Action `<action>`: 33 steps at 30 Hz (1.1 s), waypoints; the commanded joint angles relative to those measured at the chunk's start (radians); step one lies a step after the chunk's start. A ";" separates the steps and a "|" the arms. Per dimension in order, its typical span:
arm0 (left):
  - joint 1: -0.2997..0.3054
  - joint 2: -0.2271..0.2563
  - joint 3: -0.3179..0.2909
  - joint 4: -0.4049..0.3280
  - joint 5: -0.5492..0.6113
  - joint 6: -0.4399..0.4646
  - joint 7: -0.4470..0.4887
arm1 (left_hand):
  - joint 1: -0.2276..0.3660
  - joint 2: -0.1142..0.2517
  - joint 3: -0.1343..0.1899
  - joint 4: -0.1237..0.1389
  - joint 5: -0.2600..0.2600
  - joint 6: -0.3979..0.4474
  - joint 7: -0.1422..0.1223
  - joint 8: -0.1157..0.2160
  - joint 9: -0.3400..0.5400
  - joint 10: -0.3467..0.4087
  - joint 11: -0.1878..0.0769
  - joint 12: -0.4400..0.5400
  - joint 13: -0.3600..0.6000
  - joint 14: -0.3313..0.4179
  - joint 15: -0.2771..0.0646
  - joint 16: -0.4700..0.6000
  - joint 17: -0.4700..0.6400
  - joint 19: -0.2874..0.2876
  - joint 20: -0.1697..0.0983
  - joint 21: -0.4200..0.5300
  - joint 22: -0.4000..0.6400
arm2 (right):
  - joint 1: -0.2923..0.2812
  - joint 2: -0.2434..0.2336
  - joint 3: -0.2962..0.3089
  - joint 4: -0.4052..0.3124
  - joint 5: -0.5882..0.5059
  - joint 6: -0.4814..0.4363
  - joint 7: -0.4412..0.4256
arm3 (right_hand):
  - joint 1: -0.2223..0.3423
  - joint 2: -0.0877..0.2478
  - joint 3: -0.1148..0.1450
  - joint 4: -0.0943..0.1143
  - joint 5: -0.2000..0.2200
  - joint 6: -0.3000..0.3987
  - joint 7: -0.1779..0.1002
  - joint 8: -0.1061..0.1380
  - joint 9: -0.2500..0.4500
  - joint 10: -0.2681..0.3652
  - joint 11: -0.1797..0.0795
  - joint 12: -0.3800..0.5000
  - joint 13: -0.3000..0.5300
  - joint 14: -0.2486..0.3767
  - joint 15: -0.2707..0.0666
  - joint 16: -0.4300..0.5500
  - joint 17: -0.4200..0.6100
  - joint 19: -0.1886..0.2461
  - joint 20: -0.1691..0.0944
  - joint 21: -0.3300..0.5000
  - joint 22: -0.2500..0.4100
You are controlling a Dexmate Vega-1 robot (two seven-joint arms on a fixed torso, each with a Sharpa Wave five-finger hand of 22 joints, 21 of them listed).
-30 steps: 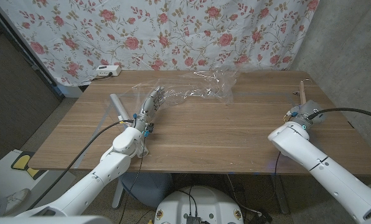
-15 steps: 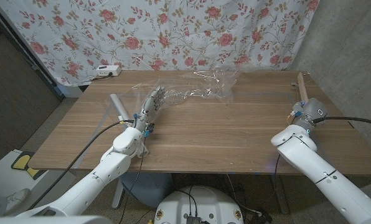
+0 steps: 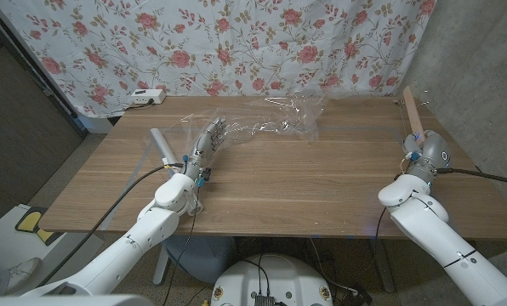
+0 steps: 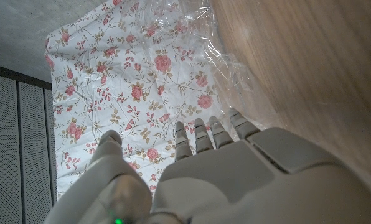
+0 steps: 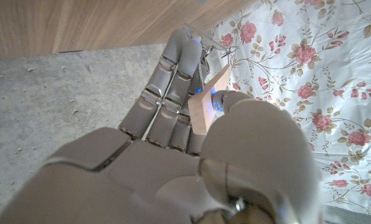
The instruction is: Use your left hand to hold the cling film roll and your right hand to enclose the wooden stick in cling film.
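The cling film roll (image 3: 162, 146), a grey tube, lies at the table's left. Clear film (image 3: 270, 119) runs from it toward the back middle and ends in a crumpled heap (image 3: 300, 112). My left hand (image 3: 209, 140) lies beside the roll with its fingers stretched out over the film (image 4: 235, 68), gripping nothing. My right hand (image 3: 422, 151) is at the table's right edge and holds the wooden stick (image 3: 413, 109), which points up and away. In the right wrist view the fingers (image 5: 167, 87) curl round the stick (image 5: 208, 99) with the thumb against it.
A white power strip (image 3: 143, 97) sits at the back left of the wooden table (image 3: 321, 187). A floral curtain (image 3: 236, 42) hangs behind it, and a concrete wall (image 3: 483, 68) stands close on the right. Bare wood lies between the hands.
My right hand has carried the stick rightward and farther back along the table's right edge, and the stick now rises higher. The left hand, roll and film have not moved.
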State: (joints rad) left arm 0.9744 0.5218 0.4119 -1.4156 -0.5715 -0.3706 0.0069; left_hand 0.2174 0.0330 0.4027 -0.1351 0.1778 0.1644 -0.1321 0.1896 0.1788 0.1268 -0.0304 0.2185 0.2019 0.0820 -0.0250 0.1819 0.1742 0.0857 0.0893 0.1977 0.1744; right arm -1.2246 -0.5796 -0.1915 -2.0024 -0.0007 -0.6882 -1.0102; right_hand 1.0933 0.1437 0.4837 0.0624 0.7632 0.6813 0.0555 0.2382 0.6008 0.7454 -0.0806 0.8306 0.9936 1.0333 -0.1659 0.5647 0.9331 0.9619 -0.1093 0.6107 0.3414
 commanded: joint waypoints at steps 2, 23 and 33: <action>-0.006 0.006 -0.001 -0.008 0.004 0.010 0.002 | -0.003 0.004 0.006 0.001 0.001 0.008 -0.001 0.003 0.005 0.008 -0.001 0.001 0.003 -0.001 -0.001 0.004 0.004 0.005 0.000 -0.001 0.004 | -0.079 0.002 0.071 0.008 0.011 0.209 0.049 | 0.033 0.051 0.118 -0.086 0.005 0.119 -0.120 0.001 0.004 0.041 -0.057 0.010 0.008 0.008 -0.055 0.004 0.012 -0.011 -0.001 0.013 0.005; -0.008 0.016 0.001 -0.022 0.011 0.028 0.009 | -0.005 0.005 0.005 0.002 0.001 0.010 -0.002 0.003 0.005 0.008 0.000 0.001 0.003 -0.002 -0.002 0.004 0.004 0.004 0.001 -0.001 0.004 | -0.142 0.107 0.203 0.106 0.248 0.692 0.218 | 0.031 0.041 0.120 -0.093 0.017 0.136 -0.138 0.017 0.038 0.046 -0.071 0.062 0.126 0.045 -0.058 0.046 0.112 -0.021 -0.007 0.113 0.068; -0.022 0.014 0.006 -0.018 0.015 0.040 0.007 | -0.006 0.006 0.006 0.002 0.001 0.010 -0.001 0.002 0.005 0.007 0.000 0.001 0.003 -0.001 0.000 0.004 0.004 0.004 0.001 -0.001 0.004 | -0.137 0.137 0.225 0.138 0.365 0.814 0.311 | 0.032 0.035 0.124 -0.123 0.047 0.144 -0.123 0.023 0.059 0.089 -0.057 0.099 0.195 0.070 -0.058 0.100 0.225 -0.043 -0.004 0.196 0.114</action>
State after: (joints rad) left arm 0.9648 0.5350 0.4115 -1.4351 -0.5620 -0.3447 0.0154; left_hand 0.2135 0.0369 0.4027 -0.1351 0.1778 0.1681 -0.1357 0.1896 0.1788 0.1268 -0.0304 0.2185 0.2019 0.0821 -0.0250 0.1819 0.1742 0.0857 0.0893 0.1977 0.1744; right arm -1.3578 -0.4836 -0.0038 -1.9052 0.2375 -0.0261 -0.7964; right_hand 1.0906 0.1463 0.4836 0.0623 0.8016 0.6868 0.0570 0.2537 0.6525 0.7597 -0.0662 0.9139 1.0354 1.0947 -0.1879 0.6578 1.1428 0.9276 -0.1144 0.7962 0.4504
